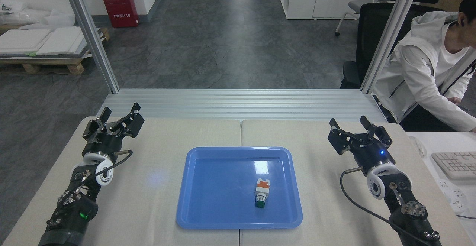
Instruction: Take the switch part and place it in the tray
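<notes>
One switch part (261,192) in one tray (208,186), two grippers apart, empty

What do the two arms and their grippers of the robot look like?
Both arms are black with metal joints and a white ring at the wrist. A black cable loops beside each wrist. The left gripper and right gripper are black; the right shows a small blue light.

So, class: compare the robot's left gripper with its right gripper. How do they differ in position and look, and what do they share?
The left gripper hangs over the table's far left corner; the right gripper is over the far right side. The right gripper shows a small blue light; no such light shows on the left gripper. The left gripper points up and to the right; the right gripper points away and to the left. Both are black, open and empty, well clear of the tray.
</notes>
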